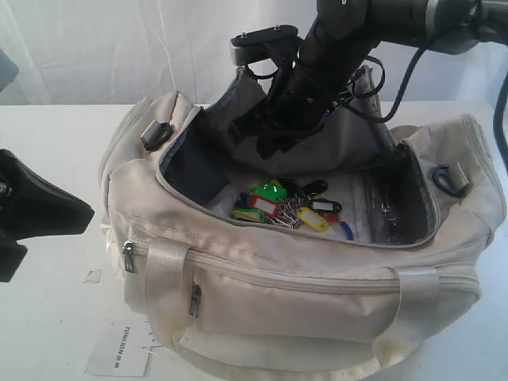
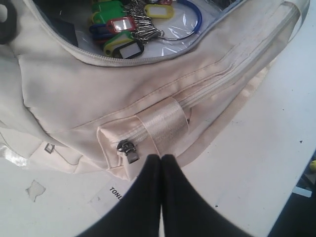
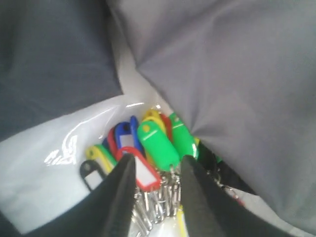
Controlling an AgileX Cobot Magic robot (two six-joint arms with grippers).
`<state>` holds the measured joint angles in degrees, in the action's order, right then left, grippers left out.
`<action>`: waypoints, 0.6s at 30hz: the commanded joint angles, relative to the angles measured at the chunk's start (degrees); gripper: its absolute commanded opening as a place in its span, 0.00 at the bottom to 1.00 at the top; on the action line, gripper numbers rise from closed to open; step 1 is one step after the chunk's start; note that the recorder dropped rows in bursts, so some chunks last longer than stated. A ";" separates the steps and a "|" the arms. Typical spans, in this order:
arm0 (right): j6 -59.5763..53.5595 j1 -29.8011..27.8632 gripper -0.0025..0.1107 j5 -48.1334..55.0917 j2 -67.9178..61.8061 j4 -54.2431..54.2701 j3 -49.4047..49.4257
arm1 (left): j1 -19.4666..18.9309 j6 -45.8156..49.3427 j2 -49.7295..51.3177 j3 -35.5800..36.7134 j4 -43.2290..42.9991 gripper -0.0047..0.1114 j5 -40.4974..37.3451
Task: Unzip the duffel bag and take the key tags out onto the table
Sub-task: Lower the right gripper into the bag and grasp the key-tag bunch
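The cream duffel bag lies on the white table with its top zipped open and the flap thrown back. The key tags, a bunch in green, red, yellow, blue and black on metal rings, rest on the bag's floor. My right gripper reaches down into the opening just above them. In the right wrist view its jaws stand open, with the key tags showing between them. My left gripper is shut and empty, hovering by the front corner of the bag, close to a zipper pull.
A white paper label lies on the table under the bag's front left corner. The grey lining hangs close beside the right gripper. A clear plastic sheet covers the bag's floor. Pale webbing handles droop over the front.
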<state>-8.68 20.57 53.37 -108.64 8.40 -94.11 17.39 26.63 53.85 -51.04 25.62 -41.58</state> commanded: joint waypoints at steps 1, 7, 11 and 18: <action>1.69 -0.10 0.45 2.67 -1.85 -2.88 0.24 | -0.12 0.28 -0.47 0.41 0.91 0.04 -0.21; 0.97 -0.10 0.62 7.01 -4.91 -4.73 0.33 | -0.12 0.28 -0.47 0.41 0.91 0.04 -0.21; 0.97 -0.10 0.65 5.69 -7.68 -7.53 0.33 | -0.12 0.28 -0.47 0.41 0.91 0.04 -0.21; 1.18 -0.10 0.65 7.79 -13.64 -7.89 0.33 | -0.12 0.28 -0.47 0.41 0.91 0.04 -0.32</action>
<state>-7.61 20.57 59.75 -120.08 1.33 -94.11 17.39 26.68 53.85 -51.04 25.62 -41.49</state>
